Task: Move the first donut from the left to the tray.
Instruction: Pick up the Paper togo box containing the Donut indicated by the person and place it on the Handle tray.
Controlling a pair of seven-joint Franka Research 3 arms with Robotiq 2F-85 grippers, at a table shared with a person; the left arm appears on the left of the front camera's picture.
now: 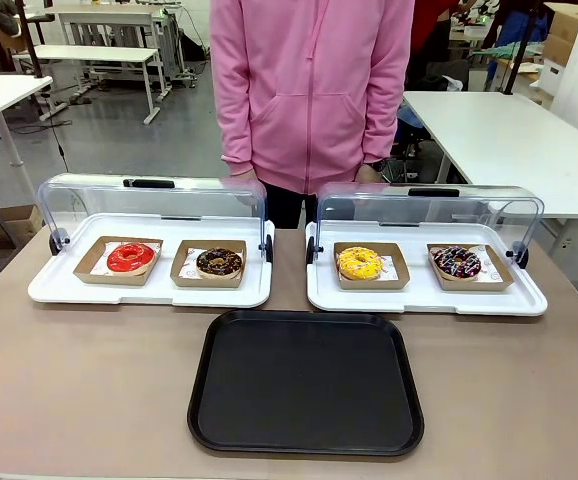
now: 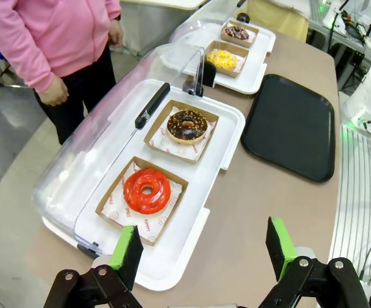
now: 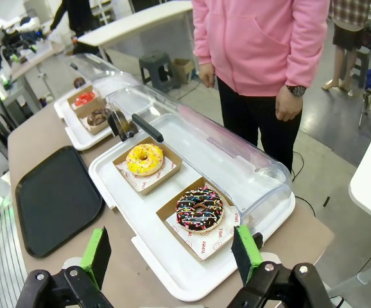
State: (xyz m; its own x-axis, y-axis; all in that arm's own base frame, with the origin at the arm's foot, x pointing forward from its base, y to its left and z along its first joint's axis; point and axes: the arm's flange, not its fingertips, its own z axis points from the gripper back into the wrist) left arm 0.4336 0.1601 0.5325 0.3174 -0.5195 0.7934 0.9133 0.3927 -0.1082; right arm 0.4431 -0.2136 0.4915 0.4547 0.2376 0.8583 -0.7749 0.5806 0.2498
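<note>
- Left wrist view showed the left gripper (image 2: 205, 251) hanging above the worktop (image 2: 262, 212), jaws spread wide and holding nothing.
- The red donut (image 2: 147, 190) lay just ahead, toward the left finger, in its cardboard box (image 2: 112, 204) on the white tray (image 2: 205, 167), apart from both pads.
- Squeezing the soft glaze could crush or smear the ring.
- Gripping the shallow box wall instead could let it slip and tip.
- A descent too far forward would meet the chocolate donut (image 2: 186, 125).
- The black tray (image 2: 291, 125) lay farther ahead, to the right finger's side.
- The right gripper (image 3: 171, 251) was likewise open and empty.
</note>
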